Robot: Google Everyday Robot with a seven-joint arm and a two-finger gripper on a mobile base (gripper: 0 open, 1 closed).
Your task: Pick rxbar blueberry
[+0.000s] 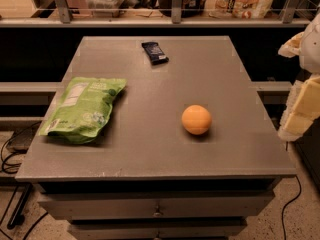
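The rxbar blueberry [154, 52] is a small dark navy-blue wrapped bar. It lies flat near the far edge of the grey table [150, 149], a little left of the middle. My gripper [299, 111] is at the right edge of the view, past the table's right side and off its top, far from the bar. It holds nothing that I can see.
A large light-green pouch [84, 108] lies on the table's left side. An orange ball [196, 119] sits right of centre. A shelf [170, 20] with packaged goods runs behind the table. Cables [10, 159] lie on the floor at the left.
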